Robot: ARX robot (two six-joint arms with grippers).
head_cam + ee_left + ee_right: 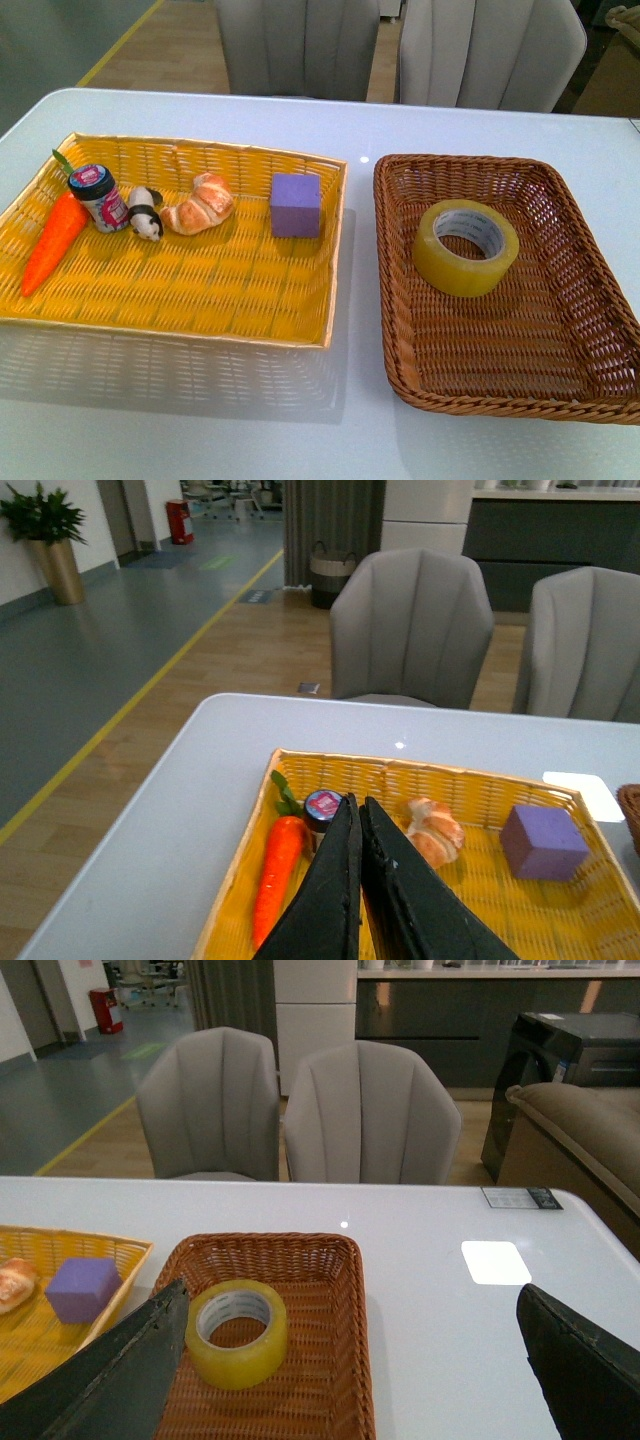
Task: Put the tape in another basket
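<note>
The tape (pixel 466 247) is lying flat in the brown basket (pixel 590 235), toward its far left part, its hole facing straight up. The right gripper (pixel 350 1380) is hanging spread wide above the table; the left gripper (pixel 358 825) is pinched together, holding nothing, short of the yellow tray (pixel 250 300).

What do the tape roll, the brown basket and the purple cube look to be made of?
The tape: glossy, translucent yellowish plastic film wound on a white core, likely cardboard. The brown basket: woven wicker or rattan-like strands with a slight sheen; it may be synthetic. The purple cube: matte and uniform in colour with soft edges, probably foam, though painted wood is possible.
</note>
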